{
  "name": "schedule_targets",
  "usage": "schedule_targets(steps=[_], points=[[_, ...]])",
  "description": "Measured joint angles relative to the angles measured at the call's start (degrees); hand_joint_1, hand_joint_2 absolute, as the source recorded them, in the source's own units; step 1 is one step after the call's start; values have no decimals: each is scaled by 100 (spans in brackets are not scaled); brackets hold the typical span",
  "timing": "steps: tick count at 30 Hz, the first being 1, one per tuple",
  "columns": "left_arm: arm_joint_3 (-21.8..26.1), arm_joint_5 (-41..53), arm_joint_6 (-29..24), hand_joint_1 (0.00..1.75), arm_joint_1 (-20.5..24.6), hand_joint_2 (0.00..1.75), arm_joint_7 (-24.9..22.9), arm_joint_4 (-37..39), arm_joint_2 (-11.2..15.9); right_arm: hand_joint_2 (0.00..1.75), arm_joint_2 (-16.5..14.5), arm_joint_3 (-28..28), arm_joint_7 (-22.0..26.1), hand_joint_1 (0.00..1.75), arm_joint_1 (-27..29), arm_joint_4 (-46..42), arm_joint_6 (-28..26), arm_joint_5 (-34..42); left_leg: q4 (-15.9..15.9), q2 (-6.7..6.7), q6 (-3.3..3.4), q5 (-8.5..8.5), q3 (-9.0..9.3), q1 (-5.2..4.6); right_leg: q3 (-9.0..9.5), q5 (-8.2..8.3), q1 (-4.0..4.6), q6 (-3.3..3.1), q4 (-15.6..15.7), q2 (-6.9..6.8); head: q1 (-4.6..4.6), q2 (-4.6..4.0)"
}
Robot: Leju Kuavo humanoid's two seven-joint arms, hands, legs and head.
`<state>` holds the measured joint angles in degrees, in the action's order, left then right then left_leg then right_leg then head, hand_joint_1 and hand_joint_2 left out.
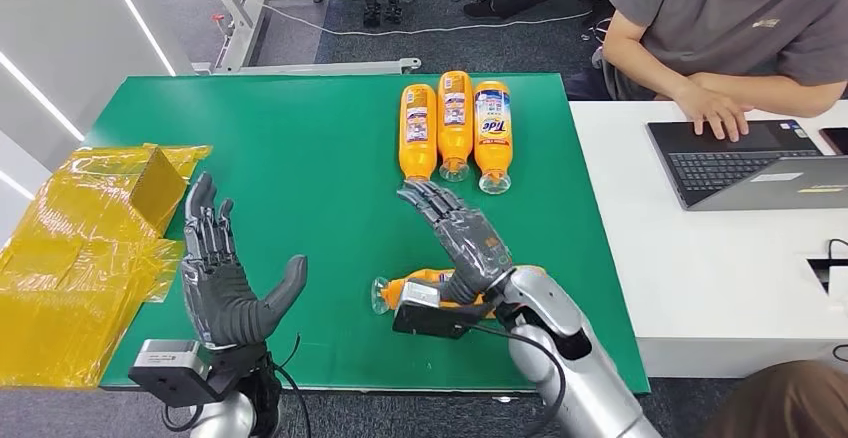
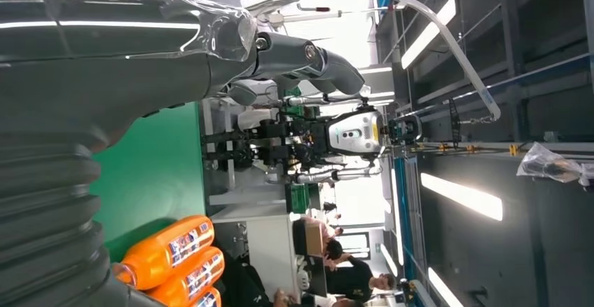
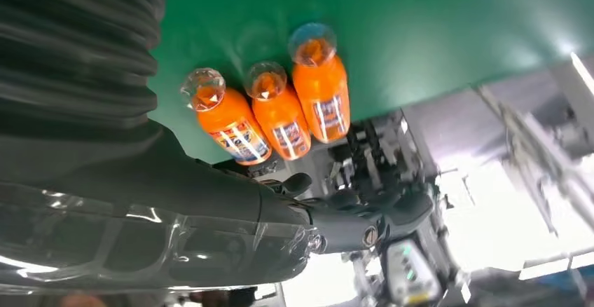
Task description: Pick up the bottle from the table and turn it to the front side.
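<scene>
The right hand [image 1: 462, 241] was raised over the near part of the green table [image 1: 300, 158], its fingers [image 1: 425, 198] straight and spread, holding nothing. Just beneath its wrist an orange bottle [image 1: 420, 288] lay on its side near the table's near edge, clear cap pointing left; whether the hand touched it could not be told. The left hand [image 1: 222, 283] stood near the near left corner, palm open, fingers apart, empty. Three orange bottles [image 1: 455, 123] lay side by side at the far edge, caps toward the robot; the rightmost label read "Tide". Crumpled yellow film [image 1: 80, 258] lay over the left edge.
</scene>
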<state>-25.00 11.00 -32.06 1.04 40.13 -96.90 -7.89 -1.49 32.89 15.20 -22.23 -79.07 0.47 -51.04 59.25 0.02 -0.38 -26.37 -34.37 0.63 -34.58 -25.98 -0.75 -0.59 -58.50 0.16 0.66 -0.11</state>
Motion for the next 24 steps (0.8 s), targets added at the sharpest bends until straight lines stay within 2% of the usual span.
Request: schedule_targets(steps=[4, 8, 14, 24], points=[[91, 42, 178, 0, -19, 175, 0, -36, -46, 175, 134, 333, 148, 0, -779, 922, 672, 39, 1, -3, 1, 1, 0, 0, 0, 0, 0, 0, -2, -3, 0, 0], [130, 79, 323, 0, -42, 175, -31, -86, -63, 175, 219, 743, 338, 0, -1282, 1732, 1119, 297, 1, -7, 1, 1, -1, 0, -1, -1, 0, 0, -1, -6, 0, 0], [195, 128, 416, 0, -67, 175, -119, -168, -113, 175, 311, 1255, 368, 0, -1620, 2474, 1348, 478, 1, -7, 1, 0, -1, 0, -1, -1, 0, 0, 0, -5, 0, 0], [252, 189, 545, 0, -66, 175, -239, -245, -153, 175, 453, 1837, 255, 0, -2036, 3084, 1709, 717, 2, -7, 2, 1, 0, -1, 0, 0, 0, 1, 0, -6, -1, 0]])
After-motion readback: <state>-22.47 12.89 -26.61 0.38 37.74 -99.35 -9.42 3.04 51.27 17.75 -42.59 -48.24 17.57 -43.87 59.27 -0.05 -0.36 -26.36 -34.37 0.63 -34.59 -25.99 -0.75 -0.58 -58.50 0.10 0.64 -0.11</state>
